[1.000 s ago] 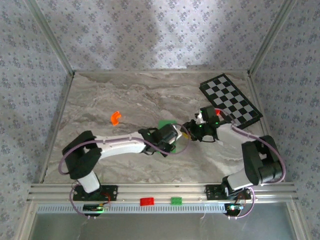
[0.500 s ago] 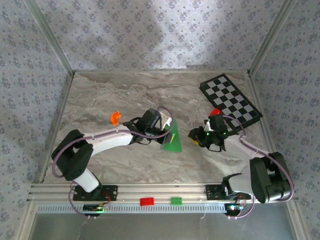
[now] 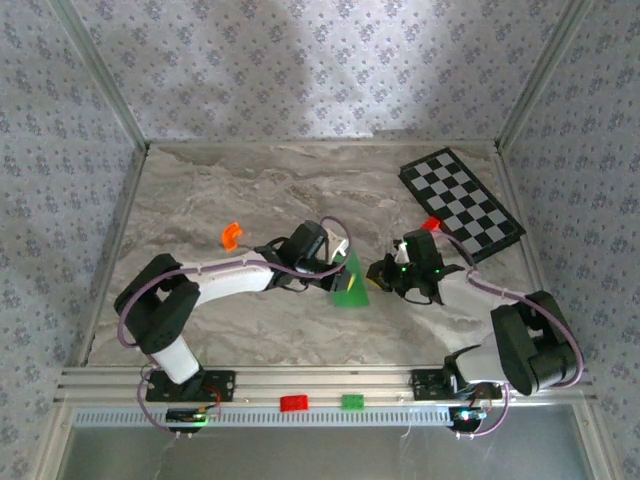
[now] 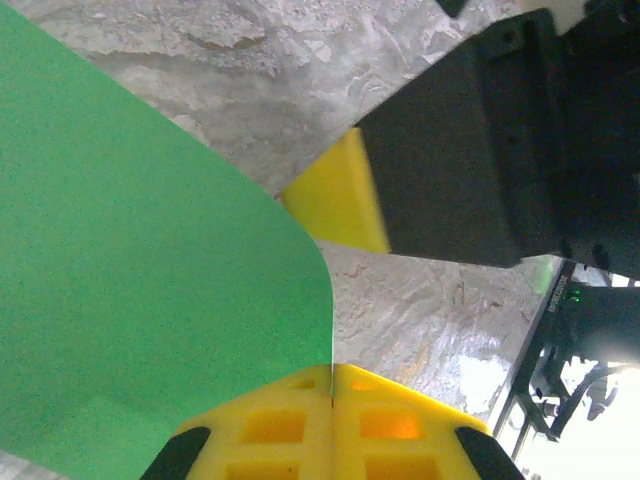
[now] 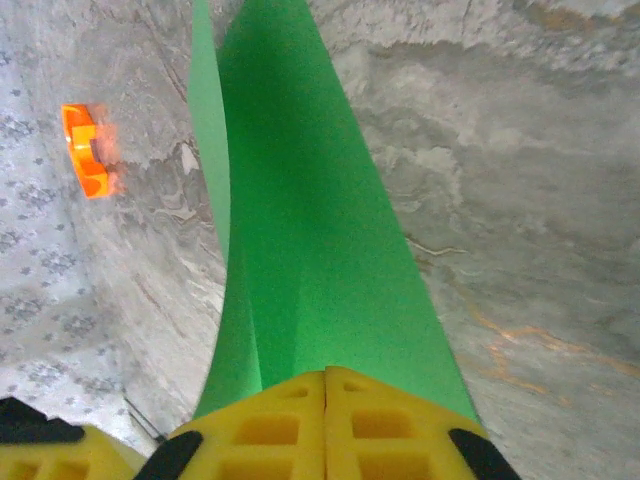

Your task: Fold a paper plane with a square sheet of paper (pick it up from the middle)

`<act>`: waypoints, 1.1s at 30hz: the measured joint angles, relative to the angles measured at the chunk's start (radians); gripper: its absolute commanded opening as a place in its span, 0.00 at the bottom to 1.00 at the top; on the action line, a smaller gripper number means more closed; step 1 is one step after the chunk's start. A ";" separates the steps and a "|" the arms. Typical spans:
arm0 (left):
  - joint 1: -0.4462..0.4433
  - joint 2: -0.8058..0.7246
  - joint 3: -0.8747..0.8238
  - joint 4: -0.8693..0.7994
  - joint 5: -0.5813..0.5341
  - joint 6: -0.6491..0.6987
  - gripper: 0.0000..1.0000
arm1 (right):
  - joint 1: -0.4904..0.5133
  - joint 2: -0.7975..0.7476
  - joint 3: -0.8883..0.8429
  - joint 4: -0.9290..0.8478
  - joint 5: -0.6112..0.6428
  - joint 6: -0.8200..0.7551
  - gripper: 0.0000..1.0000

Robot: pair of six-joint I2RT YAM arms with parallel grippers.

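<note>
Near the middle of the surface, the square sheet of paper bows in a curve between both arms. One edge sits in the left claw, pressed together on it; the right claw is closed beside the paper, empty. Paper looks very light, floppy and easily creased, and probably slips on smooth pads. Best hold, I'd judge: shallow firm pinches at edges, kept lightly taut.

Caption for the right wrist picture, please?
Right end effector closed, empty, beside the curled green paper sheet over the marble table, orange piece beyond.
</note>
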 measured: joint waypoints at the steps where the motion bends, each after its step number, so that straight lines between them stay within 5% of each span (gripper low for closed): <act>1: -0.002 0.000 0.000 0.000 0.000 -0.001 0.00 | 0.008 0.011 0.000 0.013 -0.002 0.009 0.02; 14: -0.009 0.000 0.000 -0.003 -0.023 -0.014 0.00 | 0.080 0.151 -0.007 0.063 0.031 0.054 0.00; 33: -0.007 0.111 0.072 -0.054 -0.067 0.027 0.11 | 0.087 0.150 -0.005 0.031 0.058 0.000 0.00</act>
